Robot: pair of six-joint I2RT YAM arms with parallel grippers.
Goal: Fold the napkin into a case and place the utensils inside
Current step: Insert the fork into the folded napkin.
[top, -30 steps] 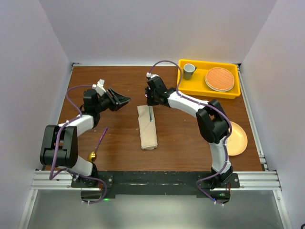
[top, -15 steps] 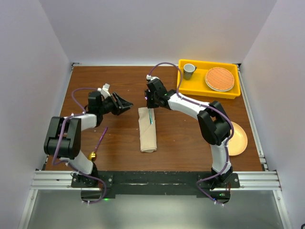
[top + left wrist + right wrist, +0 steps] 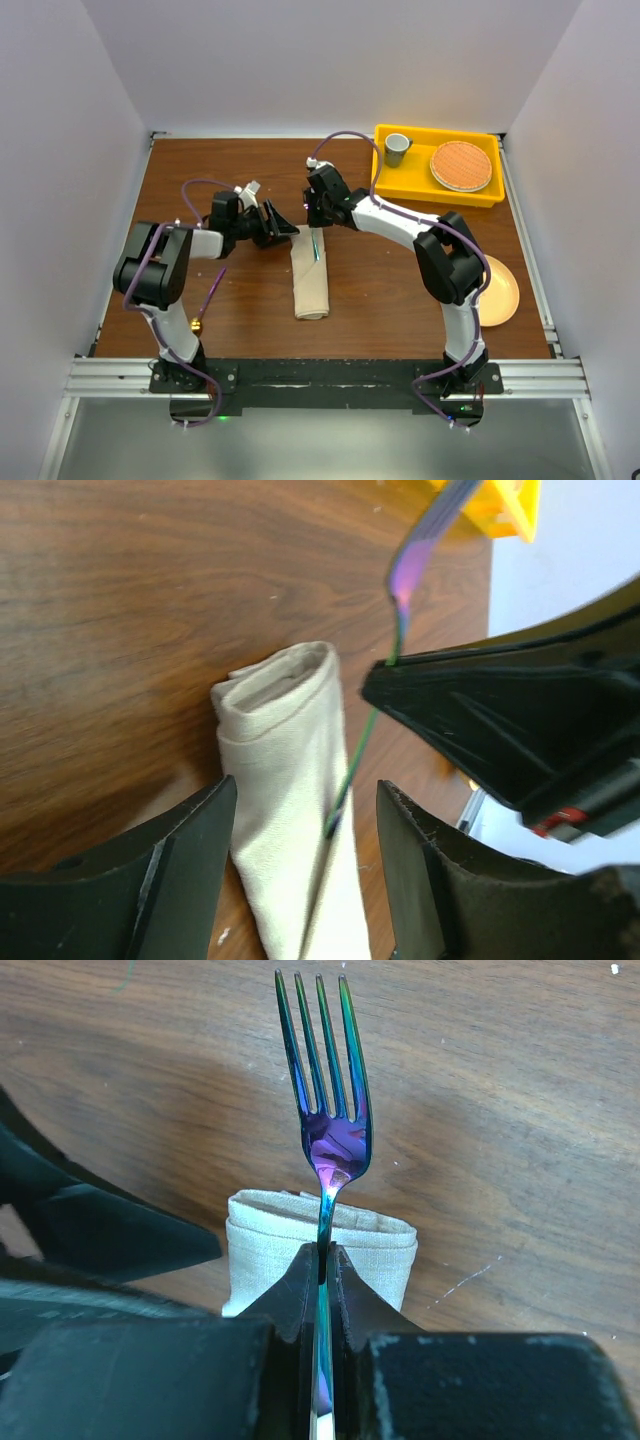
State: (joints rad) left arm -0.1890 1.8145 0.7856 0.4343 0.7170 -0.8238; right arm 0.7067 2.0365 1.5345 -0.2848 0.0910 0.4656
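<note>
Over at the near left of the worktop point(image 3: 390, 290), the spoon point(image 3: 208, 297) is lying on its own, well apart from everything else, so it's not causing trouble yet. Moving right, your left gripper point(image 3: 305, 795) is sitting with its jaws spread, straddling the far end of the napkin case point(image 3: 310, 272). The case is lying lengthwise around the middle of the worktop, open mouth pointing at the far edge. The left gripper isn't pinching any cloth that I can see.

Right beside it, your right gripper point(image 3: 322, 1260) is clamping the fork point(image 3: 330, 1140) by the neck, tines pointing away and handle angling down toward the case. That's where I'm expecting trouble. In the left wrist view the handle tip is looking like it's riding on the outside of the fold, past the mouth, not inside it. If you're pushing in from there, it's probably going to be skating along the top, or dragging and unrolling the soft cloth, since nothing's pinning it. The two grippers are also crowding each other, so you're risking a bump.
</note>
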